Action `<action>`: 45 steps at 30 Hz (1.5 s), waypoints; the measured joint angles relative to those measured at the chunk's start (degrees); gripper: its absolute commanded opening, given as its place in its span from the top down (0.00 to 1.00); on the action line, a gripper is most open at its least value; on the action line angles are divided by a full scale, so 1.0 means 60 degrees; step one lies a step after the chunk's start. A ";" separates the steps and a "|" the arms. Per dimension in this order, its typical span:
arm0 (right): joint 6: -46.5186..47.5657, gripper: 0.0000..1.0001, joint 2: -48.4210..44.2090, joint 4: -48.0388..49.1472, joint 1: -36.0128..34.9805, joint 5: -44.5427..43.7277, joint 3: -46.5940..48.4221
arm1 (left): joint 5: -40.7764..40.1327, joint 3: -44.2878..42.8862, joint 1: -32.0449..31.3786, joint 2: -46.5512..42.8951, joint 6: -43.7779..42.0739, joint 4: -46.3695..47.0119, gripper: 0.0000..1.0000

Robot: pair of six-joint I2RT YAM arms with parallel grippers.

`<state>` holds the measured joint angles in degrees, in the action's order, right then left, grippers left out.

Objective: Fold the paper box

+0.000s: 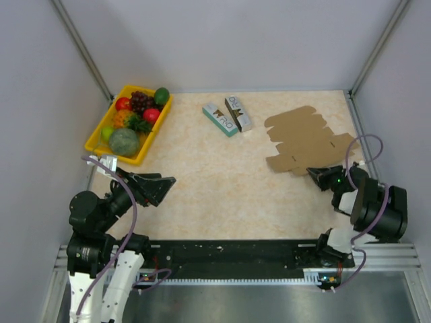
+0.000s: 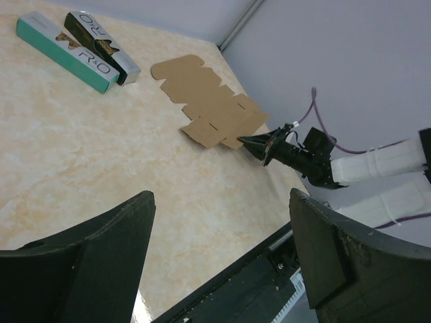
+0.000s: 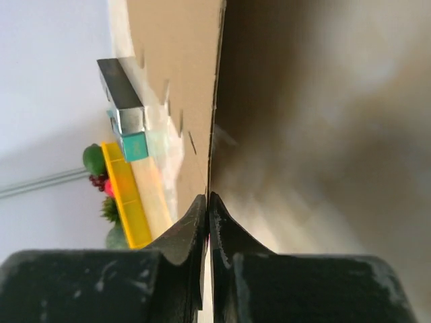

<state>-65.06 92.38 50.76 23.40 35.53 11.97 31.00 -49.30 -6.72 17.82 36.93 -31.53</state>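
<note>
I see the paper box [image 1: 306, 138] as a flat brown die-cut sheet, unfolded, lying on the far right part of the table [image 1: 215, 182], close to the right wall. My right gripper [image 1: 315, 173] sits at the sheet's near edge, low over the tabletop. On its wrist camera the two fingers [image 3: 182, 235] are pressed together, with the thin cardboard edge running straight in between their tips. I read that as pinched shut on the sheet's near flap, though I cannot tell how deep the bite goes. From overhead the rest of the sheet looks flat on the table.

My left gripper [image 1: 161, 183] hangs over the near left of the table, well apart from the sheet. Its jaws are spread wide with nothing between them.

Two small printed boxes, a teal carton [image 1: 219, 120] and a dark carton [image 1: 238, 112], lie touching side by side at the far middle. A yellow tray [image 1: 94, 140] of fruit sits in the far left corner.
</note>
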 measured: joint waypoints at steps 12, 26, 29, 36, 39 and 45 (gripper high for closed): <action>0.5566 1.00 -0.4816 -1.1253 -0.0769 -0.3187 0.7868 | 0.0193 0.0004 0.0000 0.0164 0.0047 0.0215 0.16; 0.9322 1.00 -0.2350 -1.8006 -1.0703 -0.6182 1.5318 | -0.0342 -0.1282 0.0000 -0.0149 -0.1413 -0.1064 0.11; 1.0171 1.00 -0.2470 -1.8578 -1.1231 -0.5315 1.5154 | -0.0586 -0.1555 0.0000 -0.0288 -0.1916 -0.1180 0.08; 1.2076 1.00 -0.2725 -1.9169 -1.1256 -0.3304 1.3249 | 0.0834 -0.1679 0.0000 0.1209 -0.2448 -0.0576 0.08; 1.2724 1.00 -0.2718 -1.9260 -1.1256 -0.2222 1.2928 | 0.1472 -0.1701 0.0000 0.2528 -0.2750 -0.0091 0.09; 1.3373 1.00 -0.2834 -1.9183 -1.1256 -0.0747 1.2458 | 0.2087 -0.2211 0.0000 0.3927 -0.4098 -0.0076 0.11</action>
<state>15.18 75.37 -64.34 -44.14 31.05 86.72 43.53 -62.57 -6.72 41.39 12.34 -31.99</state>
